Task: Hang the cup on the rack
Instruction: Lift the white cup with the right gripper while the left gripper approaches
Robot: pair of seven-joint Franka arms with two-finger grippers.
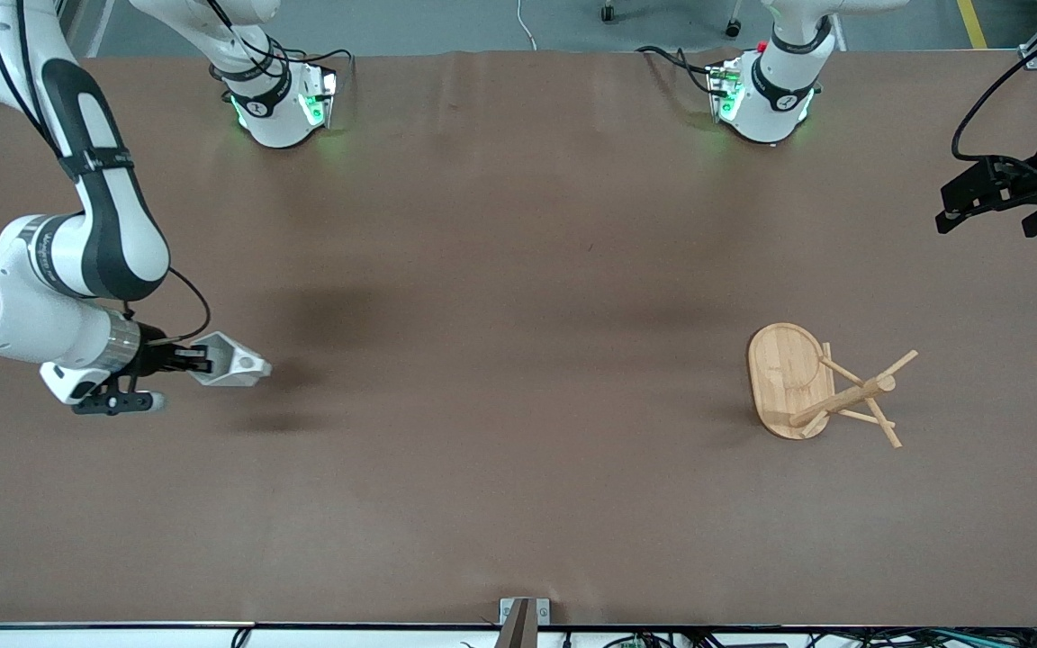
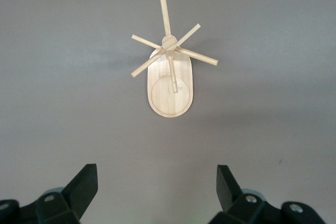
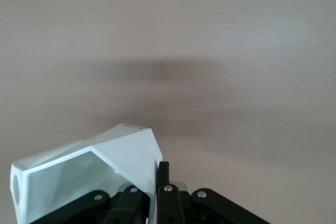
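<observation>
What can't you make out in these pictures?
- Cup handle: not visible in the front view or right wrist view, where the right tool covers the cup's rim.
- Left tool: arm cut off by the front view's edge.
- Rack peg tips: too thin to judge.

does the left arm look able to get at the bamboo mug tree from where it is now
Probably yes. The left gripper waits open near the table's edge, and bare brown table lies between it and the light bamboo mug tree. The white faceted cup is in the right gripper.
</observation>
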